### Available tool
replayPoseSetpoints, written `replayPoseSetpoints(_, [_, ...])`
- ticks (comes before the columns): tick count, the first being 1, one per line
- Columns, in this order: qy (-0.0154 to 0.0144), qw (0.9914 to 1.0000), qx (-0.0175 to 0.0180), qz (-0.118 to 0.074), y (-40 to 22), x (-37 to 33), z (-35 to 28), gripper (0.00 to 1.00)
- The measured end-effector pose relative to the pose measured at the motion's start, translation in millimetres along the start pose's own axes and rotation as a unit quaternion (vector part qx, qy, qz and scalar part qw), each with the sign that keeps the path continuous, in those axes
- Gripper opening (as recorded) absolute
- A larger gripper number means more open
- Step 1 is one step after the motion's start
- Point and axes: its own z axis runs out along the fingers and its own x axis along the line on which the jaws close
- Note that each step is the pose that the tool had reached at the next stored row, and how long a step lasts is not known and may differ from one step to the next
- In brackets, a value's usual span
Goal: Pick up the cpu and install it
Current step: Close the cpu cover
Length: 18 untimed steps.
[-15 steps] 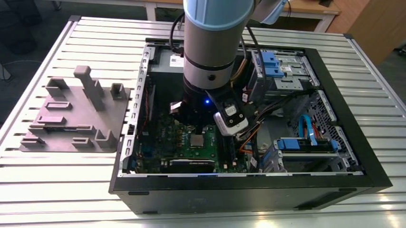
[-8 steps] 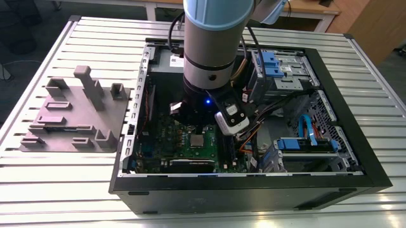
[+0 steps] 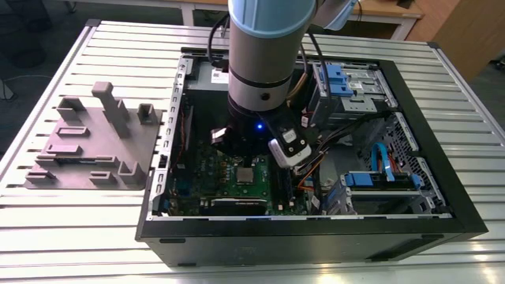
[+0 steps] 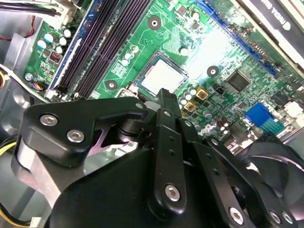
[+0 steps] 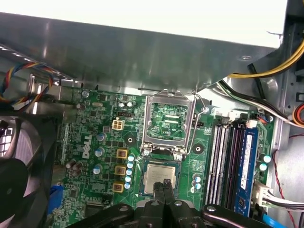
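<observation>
The cpu (image 5: 159,176) is a small square chip with a silvery top, lying flat in the socket on the green motherboard (image 5: 95,137). It also shows in the second wrist view as the cpu (image 4: 161,76) and in the exterior view as the cpu (image 3: 246,174). My gripper (image 5: 166,183) hangs just above one edge of the chip. Its two thin black fingers are pressed together with nothing between them. The fingertips (image 4: 164,95) stand over the chip's rim; I cannot tell whether they touch it.
The shiny socket frame (image 5: 168,118) stands swung open beside the cpu. The black computer case (image 3: 316,236) encloses the board, with memory slots (image 5: 223,156), cable bundles (image 5: 266,71) and drive bays (image 3: 347,89). A grey plastic plate with upright blocks (image 3: 94,142) lies at the exterior view's left.
</observation>
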Motion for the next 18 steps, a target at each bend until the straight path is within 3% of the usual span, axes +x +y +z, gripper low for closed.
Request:
replayPoseSetpoints(6, [0.0004, 0.99974, 0.0001, -0.023, 0.0, 0.0, 0.0, 0.1])
replayPoseSetpoints(9, [0.0008, 0.99898, 0.0002, -0.045, 0.0, 0.0, 0.0, 0.1])
replayPoseSetpoints(12, [0.0012, 0.99741, 0.0003, -0.072, 0.0, 0.0, 0.0, 0.1])
replayPoseSetpoints(18, [0.0021, 0.99279, 0.0005, -0.12, 0.0, 0.0, 0.0, 0.1])
